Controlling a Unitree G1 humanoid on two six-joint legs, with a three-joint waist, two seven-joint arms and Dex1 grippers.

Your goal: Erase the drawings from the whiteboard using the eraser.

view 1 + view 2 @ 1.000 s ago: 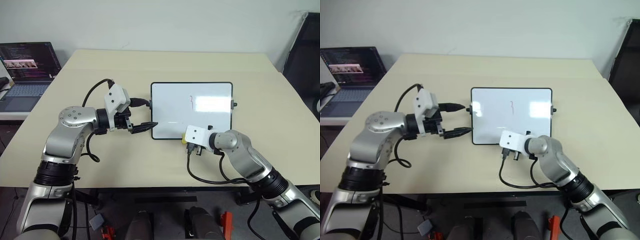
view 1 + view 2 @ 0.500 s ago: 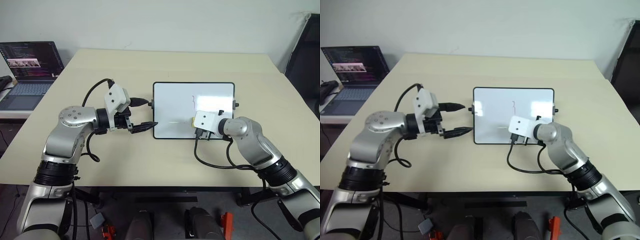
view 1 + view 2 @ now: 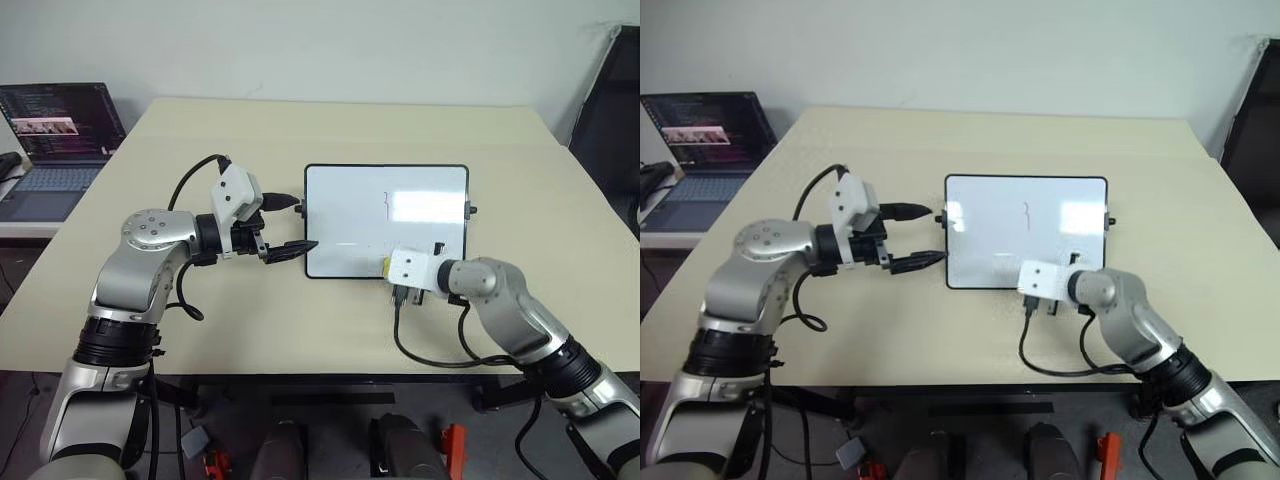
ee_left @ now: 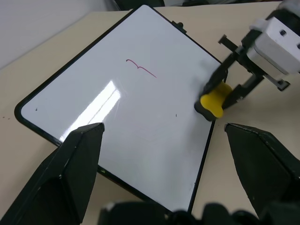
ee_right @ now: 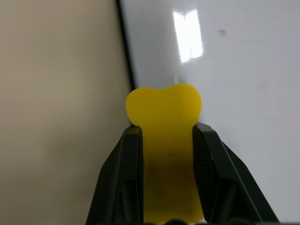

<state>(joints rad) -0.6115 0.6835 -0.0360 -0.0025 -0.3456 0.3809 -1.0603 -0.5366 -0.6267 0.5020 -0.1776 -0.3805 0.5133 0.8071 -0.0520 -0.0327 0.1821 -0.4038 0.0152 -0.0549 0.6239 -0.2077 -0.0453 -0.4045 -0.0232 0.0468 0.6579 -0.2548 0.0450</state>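
eraser [image 5: 164,140] is clamped in right gripper [image 5: 164,136] at whiteboard [image 3: 350,215] near edge; drawings [image 4: 140,68] sit mid-board; left gripper [image 3: 290,225] is spread open beside left edge; bare tabletop [image 3: 300,310] all round.

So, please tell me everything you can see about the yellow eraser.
The eraser is a small bright yellow block with rounded ends, looking soft. The right end effector is shut on it, one black finger on each side. Its free end sits on the near edge of the whiteboard, at the black frame.
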